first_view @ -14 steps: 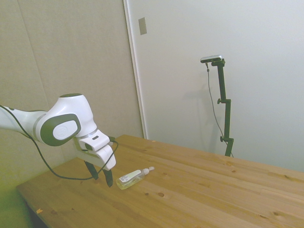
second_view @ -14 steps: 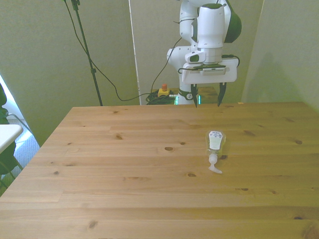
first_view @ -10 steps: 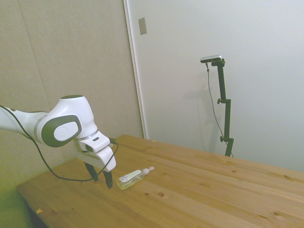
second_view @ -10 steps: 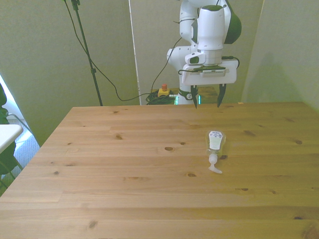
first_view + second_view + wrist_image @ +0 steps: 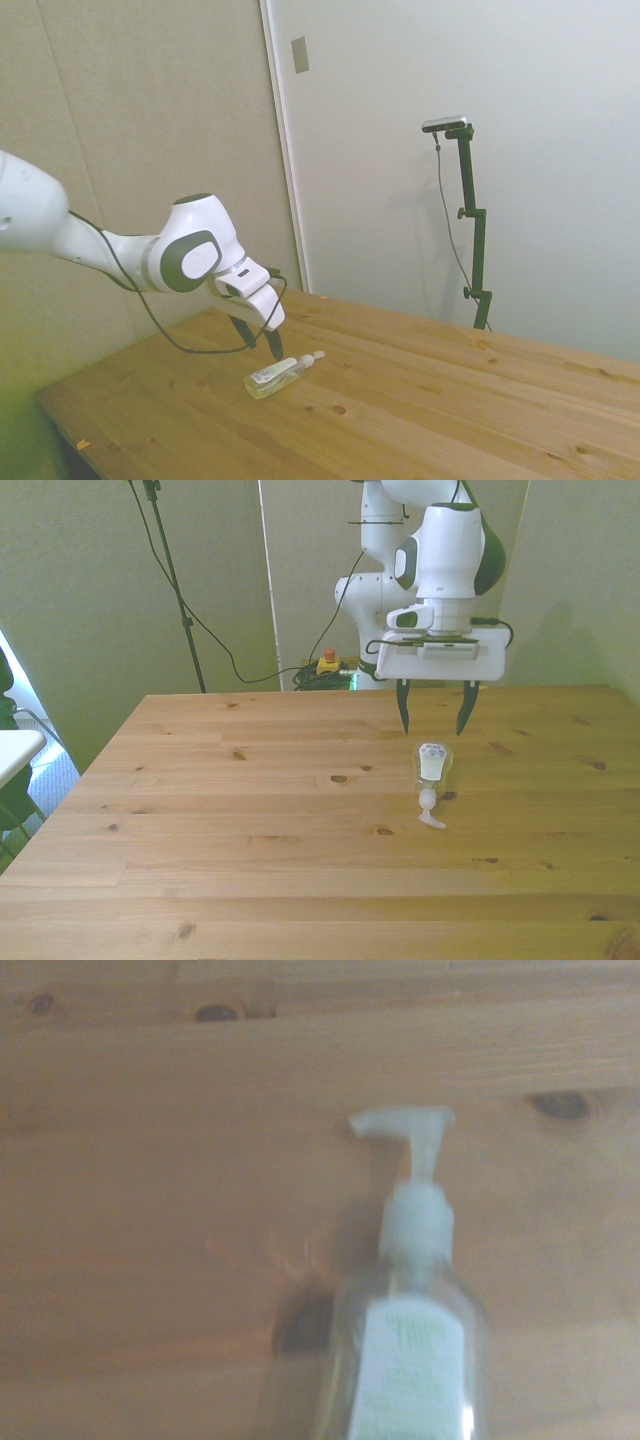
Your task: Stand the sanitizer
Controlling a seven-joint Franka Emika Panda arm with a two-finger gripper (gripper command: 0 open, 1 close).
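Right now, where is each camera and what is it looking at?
Side view: off one side of the table; sees the white arm reaching toward the lying sanitizer.
Front view: across the table, facing the robot; shows the open end effector above the sanitizer.
Wrist view: on the wrist, looking down at the sanitizer; no robot parts show.
All three share the sanitizer.

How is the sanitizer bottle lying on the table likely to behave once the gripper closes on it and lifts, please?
The sanitizer is a smooth, clear, rounded plastic bottle lying on its side, so it may slip or roll between the open gripper fingers. It looks small and probably light. Its narrow white pump top sticks out and could snag or tip it.
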